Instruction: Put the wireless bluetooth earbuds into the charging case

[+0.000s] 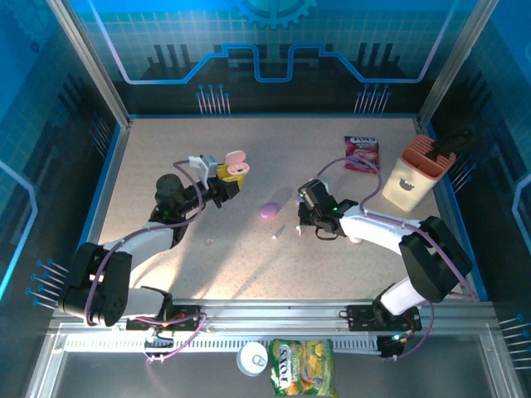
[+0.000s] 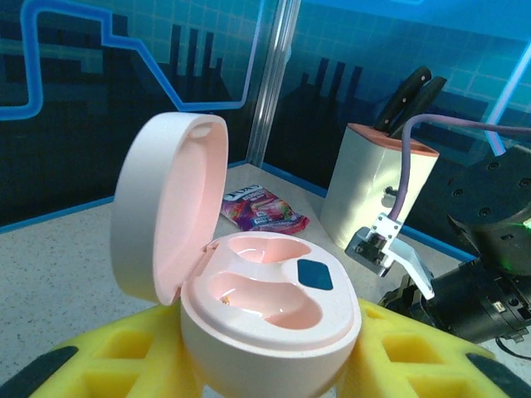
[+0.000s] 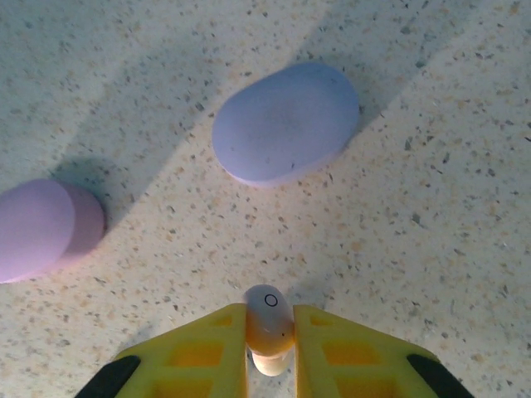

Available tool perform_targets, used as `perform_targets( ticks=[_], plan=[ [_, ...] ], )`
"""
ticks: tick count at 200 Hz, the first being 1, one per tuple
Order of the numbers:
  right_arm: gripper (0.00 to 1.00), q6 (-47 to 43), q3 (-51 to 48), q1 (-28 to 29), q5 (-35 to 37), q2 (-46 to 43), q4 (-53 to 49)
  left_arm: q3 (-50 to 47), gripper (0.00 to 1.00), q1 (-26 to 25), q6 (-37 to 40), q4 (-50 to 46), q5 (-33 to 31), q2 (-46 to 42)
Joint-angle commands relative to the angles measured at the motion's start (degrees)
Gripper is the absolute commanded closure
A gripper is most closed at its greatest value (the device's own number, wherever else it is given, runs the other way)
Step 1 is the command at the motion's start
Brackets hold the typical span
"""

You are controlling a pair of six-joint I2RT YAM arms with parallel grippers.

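Earbud (image 3: 268,315), clamped in right claw (image 3: 270,336)

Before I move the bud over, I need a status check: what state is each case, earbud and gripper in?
pink case: lid open, wells empty, held in left gripper
earbud: pinched in right gripper
blue case: closed, on table
lilac case: closed, on table
loose white earbud: lying on table

Our left arm (image 1: 153,234) stretches forward, left gripper (image 1: 226,176) clamped around the open pink case (image 2: 265,319) — our right arm (image 1: 383,229) bends inward, right gripper (image 3: 270,352) low and angled downward, pinching one white earbud (image 3: 269,313)
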Motion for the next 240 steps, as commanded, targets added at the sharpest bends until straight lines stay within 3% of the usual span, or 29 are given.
perform_targets(
  ticks=[1,42,88,132,184,240],
  plan=[
    [0.83,1.64,2.45,2.26,6.91,1.13,-4.12,-1.08,0.6,-0.88,2.88,-1.17,0.91,-1.17],
    [0.84,0.83,4.81,3.55,8.47,0.79,-5.24,-1.82,0.61,-2.07,4.29,-2.45,0.64,-0.9],
    [0.84,-3.71,3.9,3.51,4.17,-3.86,-1.66,-1.89,0.6,-3.03,4.32,-2.85,1.78,-0.25],
    [0.84,-16.55,-0.93,3.48,-9.19,-14.47,9.87,-2.04,0.6,-4.61,5.92,-4.12,4.02,0.06],
    [0.84,-24.21,0.19,4.25,-25.56,-21.45,18.44,-2.52,0.6,-6.97,7.79,-2.85,7.69,0.73],
    [0.84,-23.94,4.52,5.35,-28.39,-17.69,22.99,-2.84,0.6,-7.79,6.99,0.12,10.27,0.9]
  ],
)
